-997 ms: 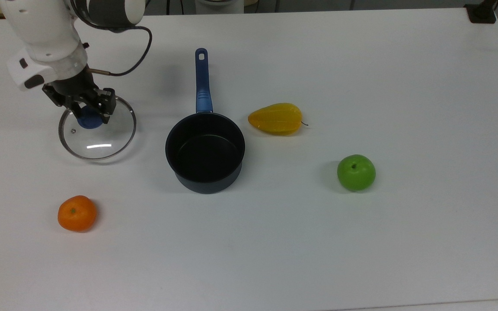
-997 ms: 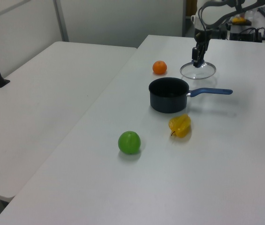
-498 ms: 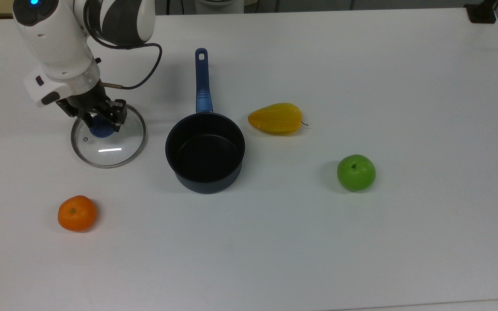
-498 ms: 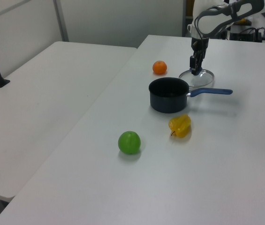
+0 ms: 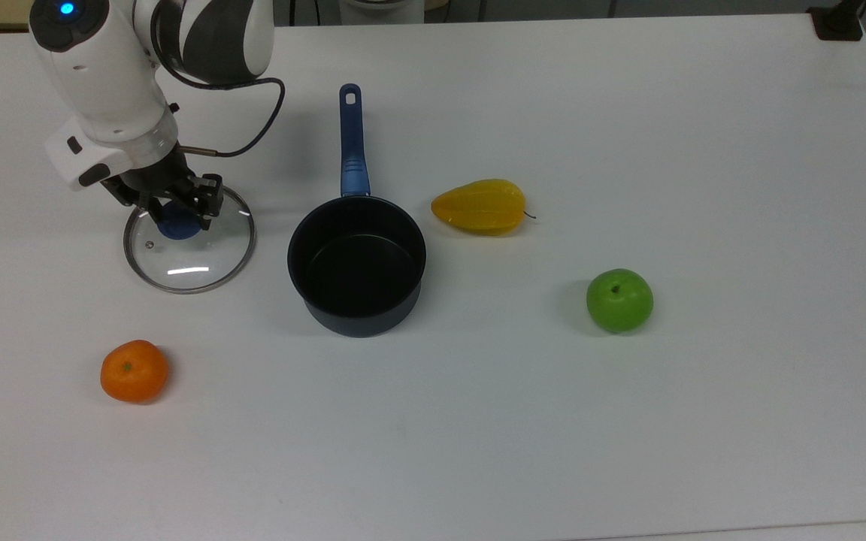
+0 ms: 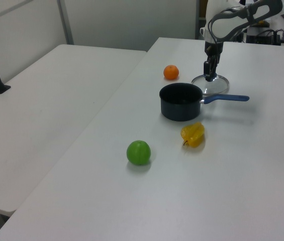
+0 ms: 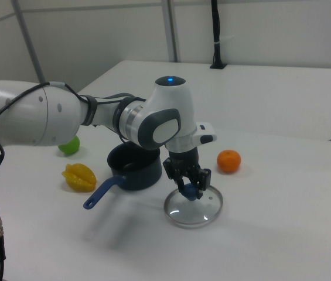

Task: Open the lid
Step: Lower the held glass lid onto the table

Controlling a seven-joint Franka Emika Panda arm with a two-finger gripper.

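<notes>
In the top view, the lid point(image 5: 189, 252) lies on the table point(image 5: 628, 421) left of the saucepan point(image 5: 356, 267); starfruit point(image 5: 479, 207) and apple point(image 5: 619, 300) lie right, the mandarin point(image 5: 134, 370) below the lid.

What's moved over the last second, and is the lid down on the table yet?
The gripper, on the lid's blue knob, carried it toward the saucepan in the top view; it now looks to rest on the table. Saucepan, orange, apple and yellow fruit stayed put.

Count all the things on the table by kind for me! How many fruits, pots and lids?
Fruits: 3 (orange, green apple, yellow starfruit)
Pots: 1 (saucepan)
Lids: 1 (glass lid)
Total: 5
</notes>
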